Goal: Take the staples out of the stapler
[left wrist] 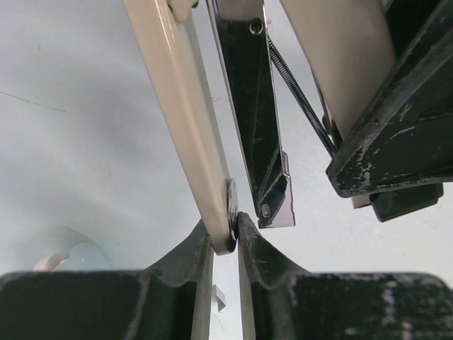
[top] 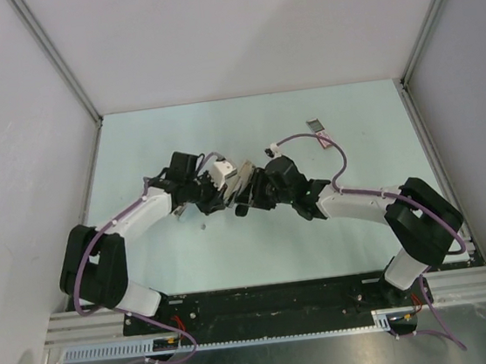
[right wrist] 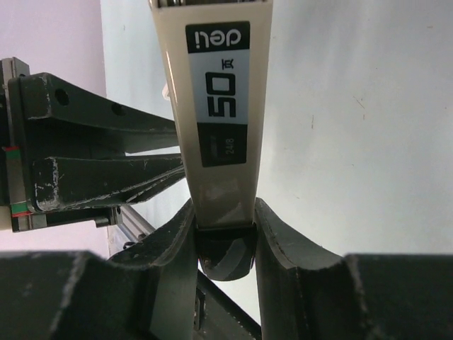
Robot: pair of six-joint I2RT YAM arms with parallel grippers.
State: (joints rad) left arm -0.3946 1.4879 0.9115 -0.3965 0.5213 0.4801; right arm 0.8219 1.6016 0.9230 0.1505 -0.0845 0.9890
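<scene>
Gripping the stapler [top: 227,175] from both ends, the two claws meet mid-table and hold it off the table [top: 337,233].

The left claw [left wrist: 226,230] is narrow, pinched on the thin edge of a cream stapler arm right at its round rivet. Its fingers [left wrist: 191,262] touch it on both sides.

The right claw [right wrist: 225,212] is narrow too, clamped on the end of the cream top cover. A black rounded cap sits between its fingers just behind the tips. The label [right wrist: 221,92] reading "50" faces the right wrist camera and runs away from the right claw.

The stapler stands open. Seen from the left claw:
- The cream arm goes up and left.
- The black magazine [left wrist: 251,106] hangs apart, just right of the cream arm.
- A thin spring [left wrist: 297,88] runs from the magazine's top toward the right claw's fingers at the far right of that view.
- The magazine tip ends just above and right of the left claw's tips, not touching them.

The staples [top: 202,227] show as one tiny grey speck on the table, on the near side of the left claw and close to it in the top view. It is too small to be sure. I cannot tell if any sit in the magazine, since its channel does not show.

A small flat box [top: 316,125] lies on the table beyond the right claw, well apart from it and from the stapler.
</scene>
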